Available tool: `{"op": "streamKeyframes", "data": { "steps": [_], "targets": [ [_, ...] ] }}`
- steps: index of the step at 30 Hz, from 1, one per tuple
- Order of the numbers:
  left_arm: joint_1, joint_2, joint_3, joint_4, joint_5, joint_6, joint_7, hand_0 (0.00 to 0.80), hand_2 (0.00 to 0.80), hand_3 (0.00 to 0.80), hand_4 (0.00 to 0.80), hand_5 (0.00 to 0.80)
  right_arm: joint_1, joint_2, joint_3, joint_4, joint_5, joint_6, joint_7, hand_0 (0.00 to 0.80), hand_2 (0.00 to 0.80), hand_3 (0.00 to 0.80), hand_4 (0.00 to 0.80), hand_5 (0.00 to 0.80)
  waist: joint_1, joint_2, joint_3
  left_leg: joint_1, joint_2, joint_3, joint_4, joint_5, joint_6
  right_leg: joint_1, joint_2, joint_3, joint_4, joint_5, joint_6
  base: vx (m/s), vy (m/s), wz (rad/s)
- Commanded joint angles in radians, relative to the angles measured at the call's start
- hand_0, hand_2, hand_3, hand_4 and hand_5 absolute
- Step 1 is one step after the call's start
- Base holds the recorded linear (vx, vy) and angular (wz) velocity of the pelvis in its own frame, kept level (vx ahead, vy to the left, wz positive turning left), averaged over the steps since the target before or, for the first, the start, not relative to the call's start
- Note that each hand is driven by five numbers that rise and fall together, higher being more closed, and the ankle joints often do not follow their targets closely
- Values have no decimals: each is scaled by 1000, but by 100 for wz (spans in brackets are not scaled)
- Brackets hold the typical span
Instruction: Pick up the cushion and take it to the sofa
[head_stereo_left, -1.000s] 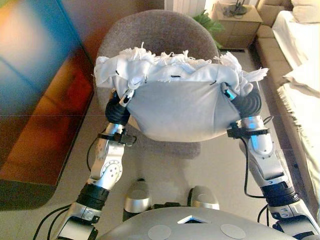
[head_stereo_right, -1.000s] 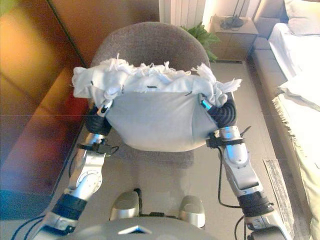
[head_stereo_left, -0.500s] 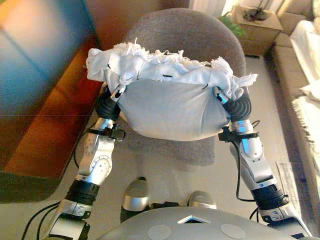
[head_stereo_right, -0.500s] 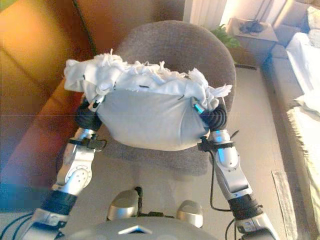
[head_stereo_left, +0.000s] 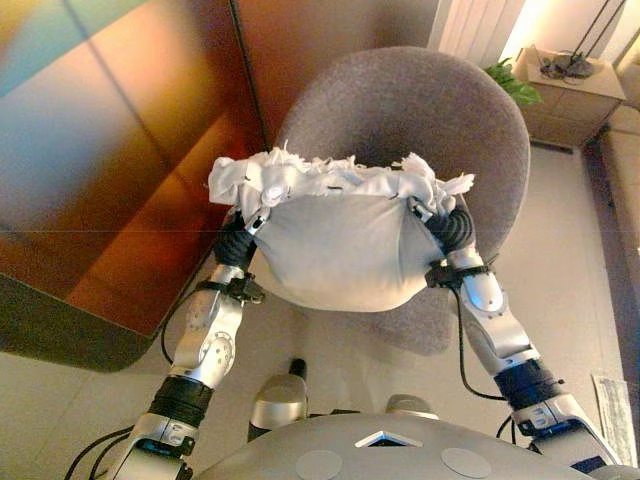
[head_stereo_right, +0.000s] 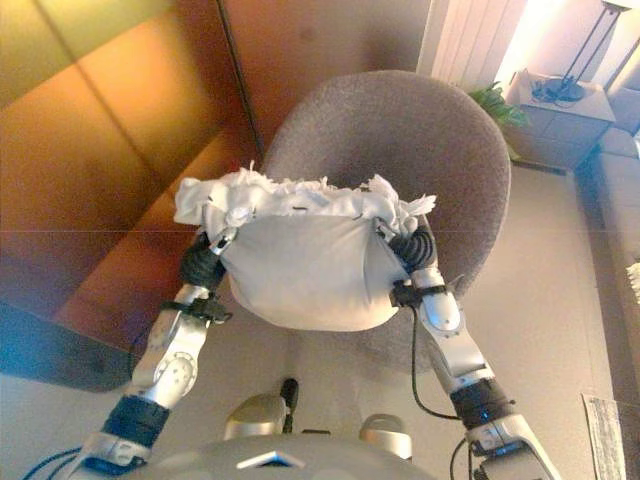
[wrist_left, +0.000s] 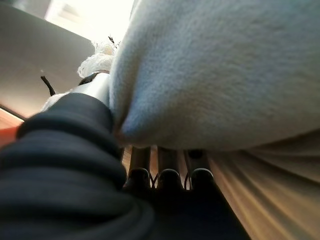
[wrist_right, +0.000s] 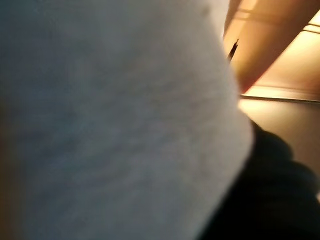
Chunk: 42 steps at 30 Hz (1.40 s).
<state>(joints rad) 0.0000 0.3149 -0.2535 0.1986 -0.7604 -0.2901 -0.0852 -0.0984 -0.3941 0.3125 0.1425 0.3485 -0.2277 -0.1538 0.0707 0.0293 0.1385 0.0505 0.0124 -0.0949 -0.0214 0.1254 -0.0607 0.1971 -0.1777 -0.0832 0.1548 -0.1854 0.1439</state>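
Note:
The cushion (head_stereo_left: 340, 250) is white with a ragged fringe along its far edge. I hold it up between both hands, above the seat of a round grey chair (head_stereo_left: 400, 110). My left hand (head_stereo_left: 240, 238) grips its left corner, with fingers under it and the thumb on top. In the left wrist view the cushion (wrist_left: 225, 75) lies over the fingers (wrist_left: 167, 177). My right hand (head_stereo_left: 448, 228) grips the right corner the same way. The cushion (wrist_right: 110, 120) fills the right wrist view and hides that hand's fingers. Only an edge of the sofa (head_stereo_right: 612, 195) shows at the far right.
A shiny wooden wall panel (head_stereo_left: 100, 180) runs along the left. A low wooden side table (head_stereo_left: 565, 95) with a lamp base and a green plant (head_stereo_left: 510, 80) stand behind the chair on the right. Pale floor lies between the chair and the sofa.
The whole picture has shifted, so the camera has moved: the chair now sits further right and the sofa has slid almost out of view. Both hands still hold the cushion the same way.

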Motion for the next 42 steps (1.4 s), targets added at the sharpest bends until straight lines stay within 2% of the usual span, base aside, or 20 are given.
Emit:
{"op": "streamKeyframes", "data": {
  "steps": [1,4,7,12,18,25,29,35,42],
  "targets": [
    [-177,-38,-22,-26,44,-51,-23,800,800,800,800,800,-181,91,24,-34,12,-30,-15,800,800,800,800,800,15,-35,-34,55,-30,36,58,-168,18,-1,61,-44,-211,181,-63,111,38,11],
    [-200,-61,-6,38,38,-49,9,800,800,800,800,800,-218,126,47,48,44,33,24,800,800,800,800,800,20,-28,-52,86,-24,40,32,-168,13,16,57,-59,-227,186,-61,99,37,4],
    [-194,-73,-5,67,50,-41,19,800,800,800,800,800,-243,153,67,103,47,59,23,800,800,800,800,800,33,-26,-62,101,-19,43,27,-167,7,35,56,-80,-228,179,-64,86,36,6],
    [-190,-81,-19,106,79,-42,23,800,800,800,800,800,-281,175,76,126,55,66,-11,800,800,800,800,800,49,-20,-56,105,-15,39,18,-156,2,44,58,-102,-230,178,-71,29,37,15],
    [-185,-81,-4,135,80,-42,5,800,800,800,800,800,-264,192,77,117,26,70,-49,800,800,800,800,800,45,-8,-61,124,-11,38,-3,-149,-2,54,58,-113,-230,175,-72,52,36,13],
    [-220,-98,-39,185,59,-46,-62,800,800,800,800,800,-233,173,53,100,-44,84,-128,800,800,800,800,800,3,16,-63,135,-14,56,-12,-138,-5,52,52,-100,-221,182,-70,58,65,1],
    [-256,-125,-74,268,44,-42,-96,800,800,800,800,800,-216,148,32,122,-61,111,-152,800,800,800,800,800,-28,26,-69,156,-18,61,-19,-137,-7,60,44,-86,-221,190,-61,140,60,1],
    [-273,-152,-115,327,21,-32,-133,800,800,800,800,800,-162,138,7,145,-110,118,-209,800,800,800,800,800,-61,27,-90,199,-16,77,-29,-142,-10,87,41,-67,-225,200,-49,186,18,-1],
    [-240,-170,-132,380,7,2,-201,800,800,800,800,800,-79,147,-16,171,-143,117,-264,800,800,800,800,800,-71,13,-127,236,-9,91,-23,-149,-6,118,39,-55,-224,207,-34,194,-15,-8]
  ]
}}
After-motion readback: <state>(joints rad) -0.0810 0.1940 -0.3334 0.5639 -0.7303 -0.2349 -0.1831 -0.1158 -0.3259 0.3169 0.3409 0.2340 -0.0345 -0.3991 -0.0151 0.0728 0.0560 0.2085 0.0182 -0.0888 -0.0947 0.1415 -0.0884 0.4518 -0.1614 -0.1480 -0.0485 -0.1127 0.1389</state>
